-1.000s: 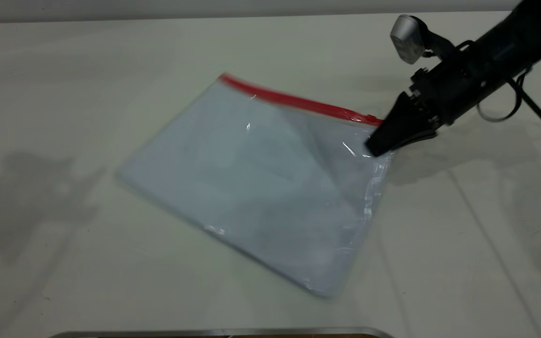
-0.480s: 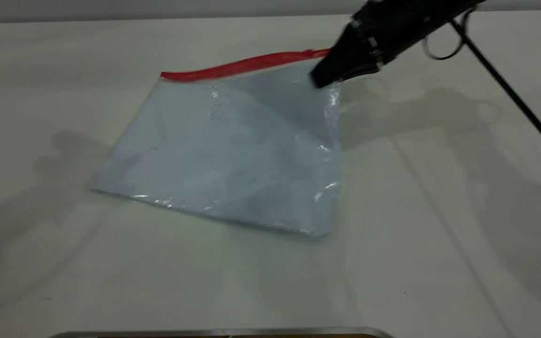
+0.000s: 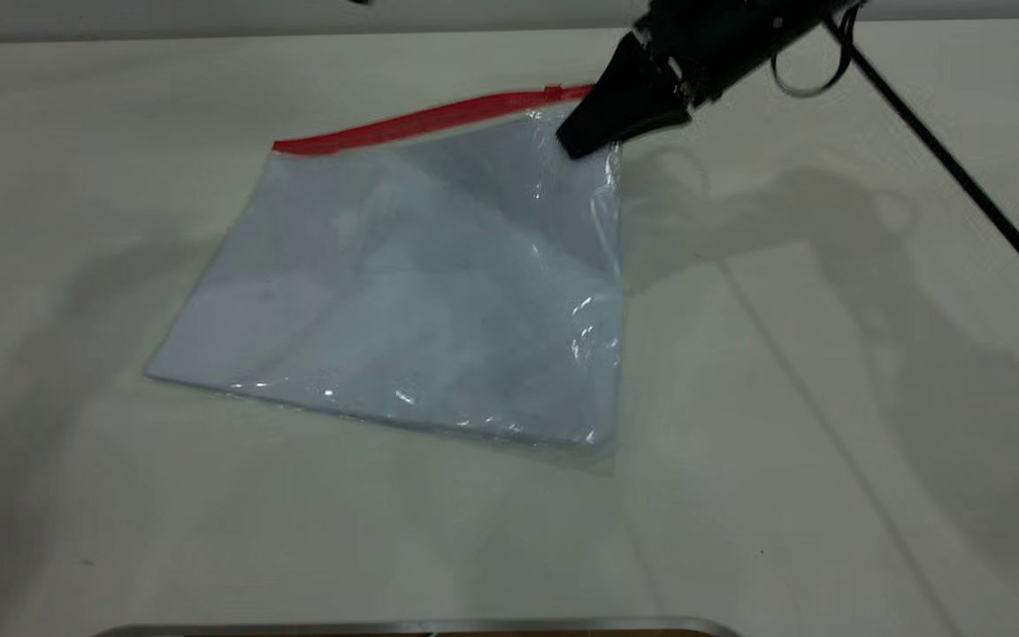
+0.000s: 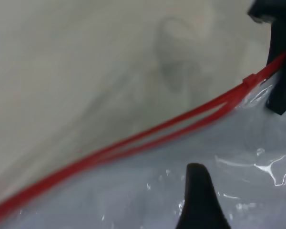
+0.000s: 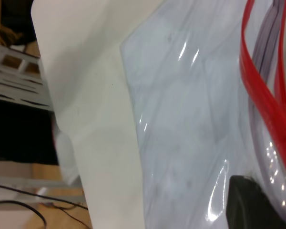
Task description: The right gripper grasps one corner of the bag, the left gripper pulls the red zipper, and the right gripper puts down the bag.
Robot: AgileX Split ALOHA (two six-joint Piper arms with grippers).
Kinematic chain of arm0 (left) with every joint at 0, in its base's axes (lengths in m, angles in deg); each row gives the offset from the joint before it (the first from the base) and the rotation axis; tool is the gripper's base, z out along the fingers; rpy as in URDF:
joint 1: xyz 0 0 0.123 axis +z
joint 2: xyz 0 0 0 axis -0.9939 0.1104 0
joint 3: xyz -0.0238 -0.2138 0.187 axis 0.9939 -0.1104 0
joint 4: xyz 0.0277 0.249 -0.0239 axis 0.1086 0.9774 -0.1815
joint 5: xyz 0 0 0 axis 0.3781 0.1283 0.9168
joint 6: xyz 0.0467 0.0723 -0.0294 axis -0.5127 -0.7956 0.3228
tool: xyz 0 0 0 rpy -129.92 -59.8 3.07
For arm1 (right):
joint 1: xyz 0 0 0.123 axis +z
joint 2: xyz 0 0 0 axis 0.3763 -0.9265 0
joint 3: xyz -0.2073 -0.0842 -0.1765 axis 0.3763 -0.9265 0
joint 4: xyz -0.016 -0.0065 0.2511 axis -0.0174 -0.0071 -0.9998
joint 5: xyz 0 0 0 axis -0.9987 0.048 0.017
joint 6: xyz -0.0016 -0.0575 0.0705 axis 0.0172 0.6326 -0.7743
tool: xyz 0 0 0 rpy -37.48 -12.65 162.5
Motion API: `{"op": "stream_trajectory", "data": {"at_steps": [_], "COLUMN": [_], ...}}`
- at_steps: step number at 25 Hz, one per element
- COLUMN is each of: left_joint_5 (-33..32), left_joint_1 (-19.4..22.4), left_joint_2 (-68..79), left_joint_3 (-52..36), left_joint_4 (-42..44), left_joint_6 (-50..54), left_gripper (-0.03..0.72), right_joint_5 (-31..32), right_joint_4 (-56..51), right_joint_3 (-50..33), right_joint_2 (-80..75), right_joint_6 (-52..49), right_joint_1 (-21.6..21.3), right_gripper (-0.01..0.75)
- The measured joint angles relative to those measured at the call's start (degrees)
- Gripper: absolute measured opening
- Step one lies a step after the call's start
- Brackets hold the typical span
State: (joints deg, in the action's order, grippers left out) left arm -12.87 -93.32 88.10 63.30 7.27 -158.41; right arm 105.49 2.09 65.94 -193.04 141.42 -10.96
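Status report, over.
Right gripper shut on bag corner, lifting it. Left gripper above bag, off red zipper. Nothing in the way.

My right gripper [image 3: 582, 141], jaws clamped on the corner of the bag [image 3: 596, 133], blocks the far end of the red zipper [image 3: 425, 121]. The slider tab [image 3: 553, 90] sits just beside those jaws, with little room between. The zipper's run toward the other corner lies open above. My left gripper [image 4: 199, 200] hangs over the bag [image 3: 403, 283], near the strip. The counter [image 3: 828, 442] around the bag lies bare on every side.
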Motion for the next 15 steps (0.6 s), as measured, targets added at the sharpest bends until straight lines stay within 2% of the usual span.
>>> {"op": "stream_trajectory", "data": {"at_steps": [5,15], "left_joint_5": [-7.9,-9.8], "left_joint_1": [-1.5,-7.6], "left_joint_2": [9.5,17.2], "left_joint_3": [10.2,21.6], "left_joint_4": [-1.6,-1.6], "left_joint_6": [-2.6,-2.8], "left_gripper": [0.550,0.548], "right_joint_5": [0.7,0.7], "right_joint_4": [1.0,1.4], "right_joint_3": [0.0,0.0], "right_joint_2": [1.8,1.8], "right_joint_6": [0.6,0.6], "right_joint_1": [0.0,0.0], "right_gripper": [0.033,0.033]}}
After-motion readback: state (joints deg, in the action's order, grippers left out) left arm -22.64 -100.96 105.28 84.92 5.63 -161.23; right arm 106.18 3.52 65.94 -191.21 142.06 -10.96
